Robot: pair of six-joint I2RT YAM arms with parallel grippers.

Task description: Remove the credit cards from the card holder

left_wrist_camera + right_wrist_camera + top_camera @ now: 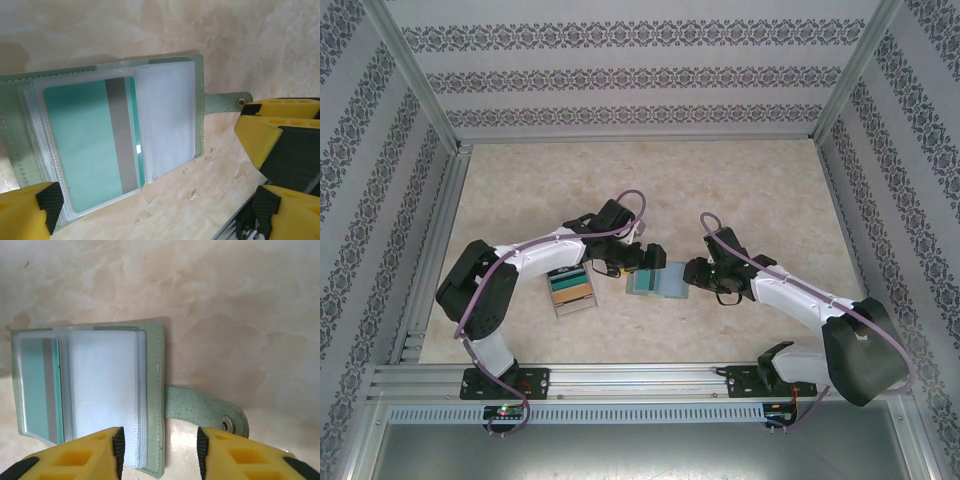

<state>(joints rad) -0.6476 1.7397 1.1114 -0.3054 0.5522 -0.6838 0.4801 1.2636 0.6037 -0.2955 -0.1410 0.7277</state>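
Card tray [571, 288]: clear tray near the arm bases, left of centre, holding staggered coloured cards; whether they come from the holder cannot be told
Card holder [658, 282]: flat on the counter [740, 190] just right of the tray, between the two arms, both leaves spread open, clear sleeves up
Closing tab [205, 410]: stretched out flat from the holder's edge, snap undone
Right gripper [160, 437]: fingers parted and low over the tab-side edge of the holder, one on each side of that edge; nothing is visibly pinched
Left gripper [155, 200]: fingers spread wide and released, over the open holder from the far side, grasping nothing
Teal card [85, 150]: with a grey stripe, seated in a sleeve on one leaf
Facing sleeve [167, 115]: looks empty
Done: holder unfastened and laid open, sleeves exposed
Left: at least the teal card to draw out; sleeves stacked beneath cannot be read
Judgement: extraction under way, not complete
Far counter: bare marbled surface up to the patterned walls
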